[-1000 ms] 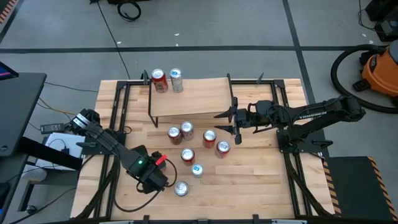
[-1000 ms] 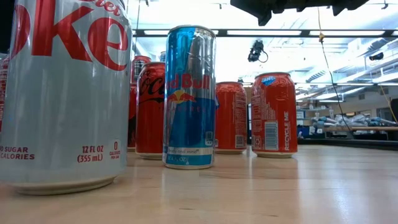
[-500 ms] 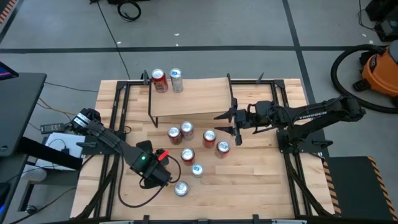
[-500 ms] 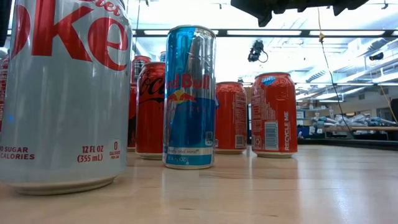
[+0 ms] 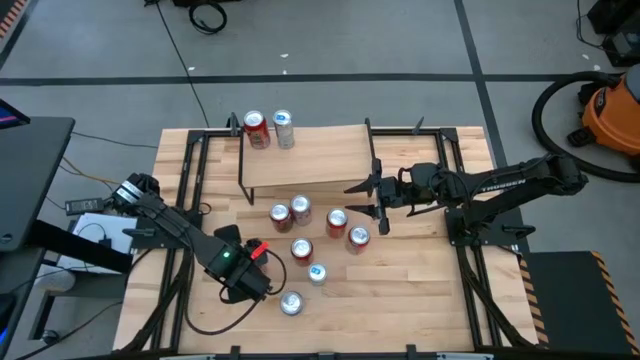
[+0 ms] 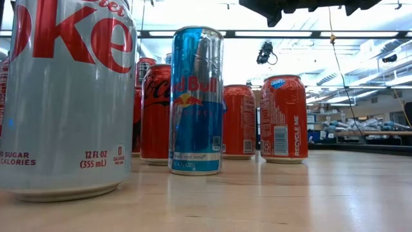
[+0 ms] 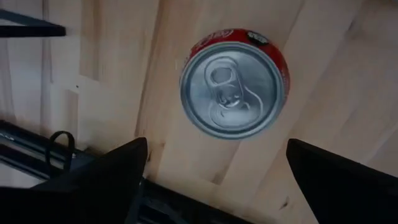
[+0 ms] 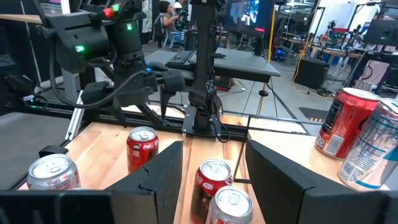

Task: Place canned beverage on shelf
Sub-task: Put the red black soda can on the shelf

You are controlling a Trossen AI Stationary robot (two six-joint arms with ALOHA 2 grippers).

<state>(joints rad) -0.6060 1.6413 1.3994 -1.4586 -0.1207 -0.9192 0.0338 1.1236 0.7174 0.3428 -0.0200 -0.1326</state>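
Observation:
The shelf (image 5: 305, 158) stands at the table's far side with a red can (image 5: 257, 130) and a silver can (image 5: 284, 129) upright on its left end. Several more cans stand on the table in front of it. My left gripper (image 5: 250, 283) hangs near the front left, pointing down, open. Its wrist view shows the top of a red can (image 7: 234, 82) just beyond the open fingers (image 7: 216, 146), apparently the red can (image 5: 301, 249). My right gripper (image 5: 365, 200) is held level above the table by the shelf's right end, open, with nothing in it.
Upright on the tabletop are red cans (image 5: 280, 214), (image 5: 337, 222), silver-topped ones (image 5: 300, 208), (image 5: 358, 238), a slim blue can (image 5: 317, 272) and a Diet Coke can (image 5: 291, 303) near the front. Black frame rails (image 5: 185, 200) run along both table sides. The shelf's right part is bare.
My left gripper has turned a little about its own pointing line while staying over the same spot near the front left. No can has moved.

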